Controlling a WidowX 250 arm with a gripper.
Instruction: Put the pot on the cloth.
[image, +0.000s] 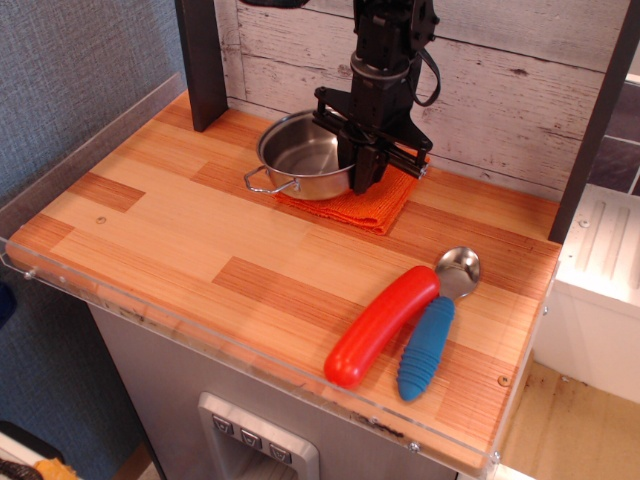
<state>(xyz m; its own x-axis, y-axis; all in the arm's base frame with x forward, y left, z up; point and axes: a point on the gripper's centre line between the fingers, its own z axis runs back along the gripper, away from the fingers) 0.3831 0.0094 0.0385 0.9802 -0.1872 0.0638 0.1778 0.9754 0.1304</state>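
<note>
The shiny steel pot (300, 158) sits over the left part of the orange cloth (375, 203), near the back wall. One wire loop handle (262, 183) sticks out toward the front left, past the cloth's edge. My black gripper (362, 168) comes straight down at the pot's right rim, its fingers closed on that rim. The cloth's left half is hidden under the pot and the gripper.
A red sausage-shaped handle (381, 325) and a metal spoon with a blue handle (432, 336) lie at the front right of the wooden counter (180, 235). A dark post (200, 60) stands at the back left. A clear plastic lip (80, 150) edges the front side.
</note>
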